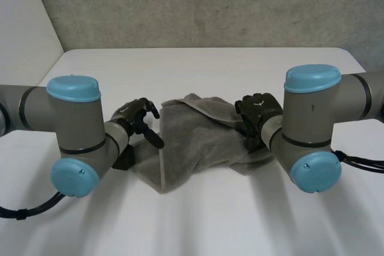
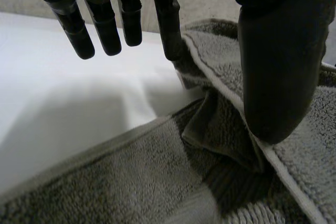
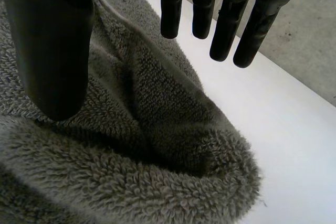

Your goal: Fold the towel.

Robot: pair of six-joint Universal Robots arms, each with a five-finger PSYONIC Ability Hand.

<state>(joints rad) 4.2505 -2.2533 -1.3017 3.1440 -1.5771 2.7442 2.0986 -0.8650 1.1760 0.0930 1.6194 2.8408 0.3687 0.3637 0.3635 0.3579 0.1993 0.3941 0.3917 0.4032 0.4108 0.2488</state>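
Nearest the camera, the grey left arm (image 1: 72, 139) and the grey right arm (image 1: 312, 127), each with light-blue caps, are seen above the white tabletop (image 1: 198, 226). Just beyond them a crumpled grey terry towel (image 1: 192, 145) is laid on the middle of the tabletop, bunched into folds between the two hands. The black left hand (image 1: 139, 117) is placed at the towel's left edge. Its fingers (image 2: 168, 24) are held straight and apart from the thumb (image 2: 275, 77), whose tip is set at the towel's pale hemmed border, and nothing is clamped. The black right hand (image 1: 258, 115) is placed over the towel's right side. Its fingers (image 3: 226, 19) are held straight and spread away from the thumb (image 3: 50, 51), above a raised fold, with no cloth gripped. Farther off, bare tabletop is followed by a grey concrete wall (image 1: 210, 4).
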